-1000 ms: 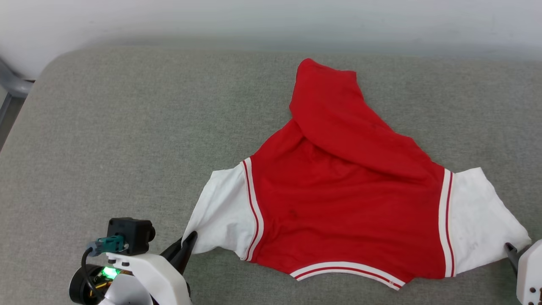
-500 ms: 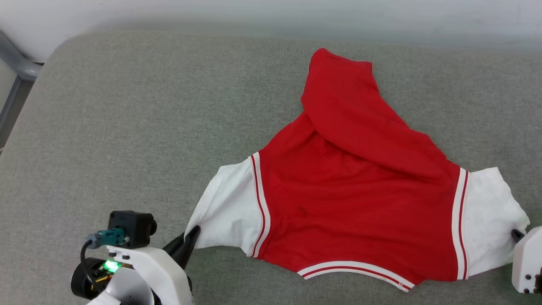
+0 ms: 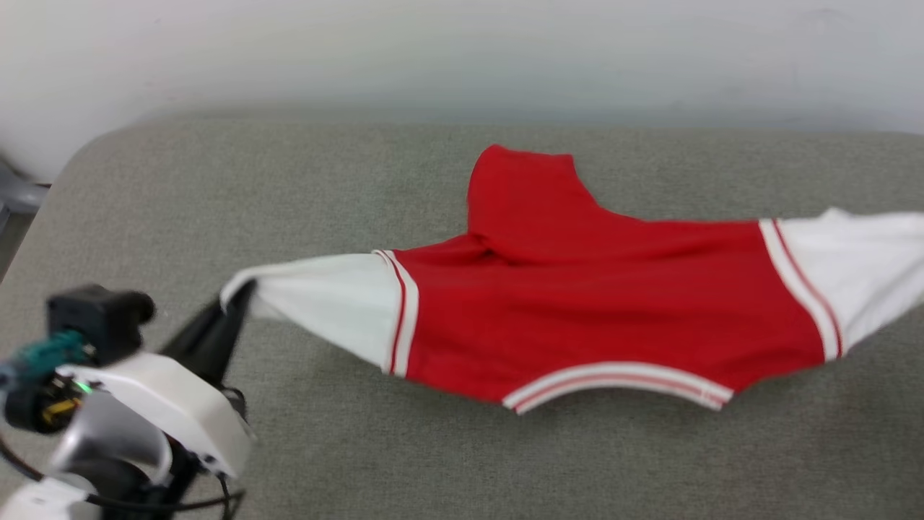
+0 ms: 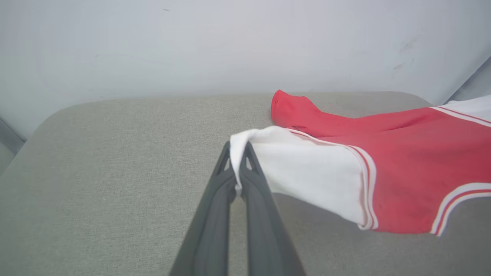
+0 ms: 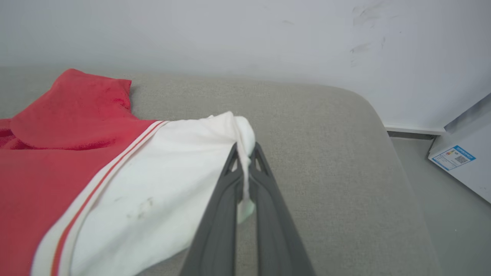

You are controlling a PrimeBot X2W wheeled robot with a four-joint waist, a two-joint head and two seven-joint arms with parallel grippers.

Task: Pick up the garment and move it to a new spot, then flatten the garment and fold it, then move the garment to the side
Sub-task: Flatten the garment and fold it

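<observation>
My left gripper (image 4: 238,148) is clamped shut on the edge of one white sleeve (image 4: 307,172), with the cloth pinched right at its fingertips. My right gripper (image 5: 245,150) is closed the same way on the other sleeve. From each gripper the garment (image 3: 592,310) runs out toward the other, drawn taut between them and raised off the grey bench (image 3: 361,462). Its striped band sags lowest on the side nearer me. Farther out, past both grippers, a red flap is doubled over the body and seems to trail on the bench toward the wall (image 3: 462,50). I judge the pick-up as made but the garment not yet set down at a new spot. Flattening, folding and moving it aside all remain.
</observation>
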